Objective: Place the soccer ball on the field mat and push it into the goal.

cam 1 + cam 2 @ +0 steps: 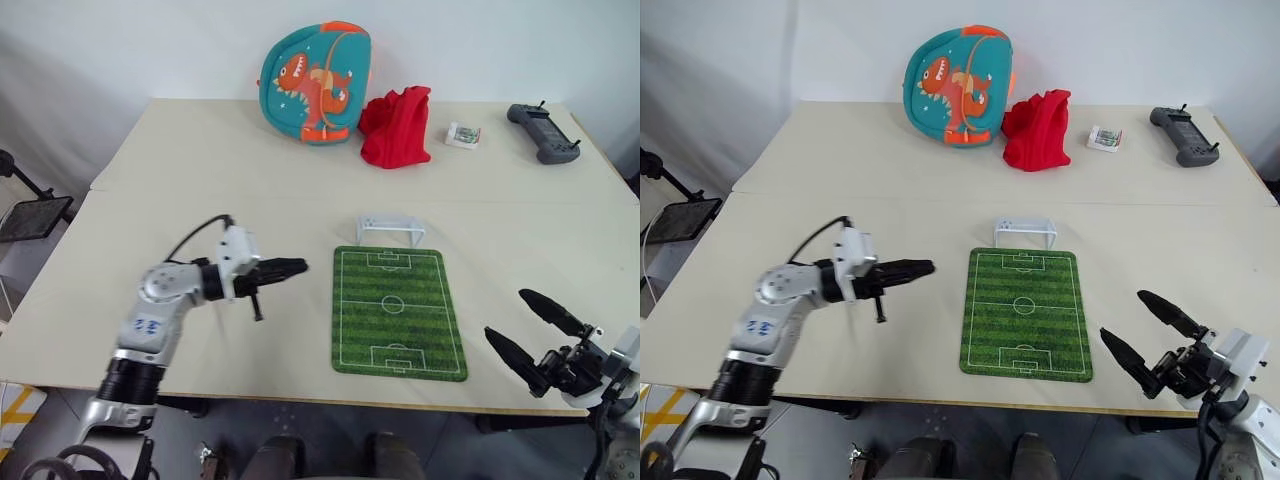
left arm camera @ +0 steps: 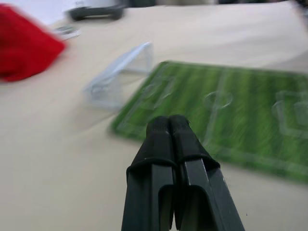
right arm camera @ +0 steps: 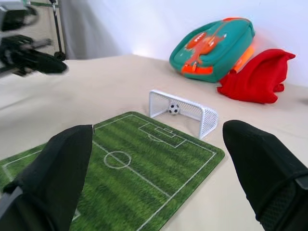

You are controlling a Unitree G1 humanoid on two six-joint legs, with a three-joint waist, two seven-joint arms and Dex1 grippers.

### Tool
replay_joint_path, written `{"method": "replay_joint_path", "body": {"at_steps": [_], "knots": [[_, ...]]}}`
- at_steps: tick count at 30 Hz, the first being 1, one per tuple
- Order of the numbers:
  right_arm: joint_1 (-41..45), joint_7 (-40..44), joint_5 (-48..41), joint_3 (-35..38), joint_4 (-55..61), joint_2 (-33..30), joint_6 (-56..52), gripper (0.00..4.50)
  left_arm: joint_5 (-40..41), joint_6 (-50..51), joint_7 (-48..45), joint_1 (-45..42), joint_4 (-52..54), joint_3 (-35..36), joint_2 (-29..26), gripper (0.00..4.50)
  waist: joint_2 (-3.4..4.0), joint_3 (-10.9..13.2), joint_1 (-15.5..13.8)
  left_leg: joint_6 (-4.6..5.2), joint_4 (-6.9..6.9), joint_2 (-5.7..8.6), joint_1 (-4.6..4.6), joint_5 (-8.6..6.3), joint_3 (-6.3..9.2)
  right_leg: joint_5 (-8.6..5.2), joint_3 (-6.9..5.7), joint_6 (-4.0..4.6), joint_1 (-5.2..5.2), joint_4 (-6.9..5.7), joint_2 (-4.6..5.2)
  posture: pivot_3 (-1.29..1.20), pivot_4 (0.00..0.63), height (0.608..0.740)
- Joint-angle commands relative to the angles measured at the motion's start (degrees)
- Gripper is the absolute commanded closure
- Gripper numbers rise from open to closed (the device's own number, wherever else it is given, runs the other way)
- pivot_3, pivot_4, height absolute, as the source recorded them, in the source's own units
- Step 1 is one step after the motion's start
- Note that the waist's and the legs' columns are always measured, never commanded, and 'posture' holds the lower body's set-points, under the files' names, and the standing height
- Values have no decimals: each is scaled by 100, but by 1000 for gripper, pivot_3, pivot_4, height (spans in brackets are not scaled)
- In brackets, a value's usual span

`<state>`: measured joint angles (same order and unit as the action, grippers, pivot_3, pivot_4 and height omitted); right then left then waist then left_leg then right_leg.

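From the head views, the left gripper (image 1: 298, 266) hovers closed and empty beside the field mat (image 1: 398, 310), with the goal (image 1: 390, 230) at the mat's far end. The right wrist view shows the right gripper (image 3: 154, 159) wide open, holding nothing, and the soccer ball (image 3: 173, 109) inside the goal.

Tiny black-and-white soccer ball (image 3: 173, 109) resting inside the goal (image 3: 183, 110), small white netted frame standing upright just past the far short edge of the field mat (image 1: 398, 310), flat green striped pitch with white lines on the bench (image 1: 180, 180)
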<state>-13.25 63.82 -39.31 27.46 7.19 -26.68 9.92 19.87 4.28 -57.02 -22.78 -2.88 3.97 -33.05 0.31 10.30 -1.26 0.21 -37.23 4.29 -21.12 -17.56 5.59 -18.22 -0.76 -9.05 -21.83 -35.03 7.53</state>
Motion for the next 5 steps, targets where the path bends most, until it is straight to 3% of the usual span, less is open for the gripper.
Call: {"method": "replay_joint_path", "body": {"at_steps": [1, 5], "knots": [[145, 45, 47, 18, -175, 45, 278, 0, 231, -13, 104, 420, 414, 506, -215, 4470, 0, 0, 0, 0, 3, 0, 0, 0, 0, 0, 1, 0, -2, 0, 1, 0, 150, 740], [397, 247, 86, -69, -461, 10, 462, 0, 255, 81, 383, 1166, 990, 821, -275, 4470, 0, 0, -1, 0, 4, 0, -4, 0, 0, 0, 4, 0, -5, 3, 3, 0, 150, 740]]}}
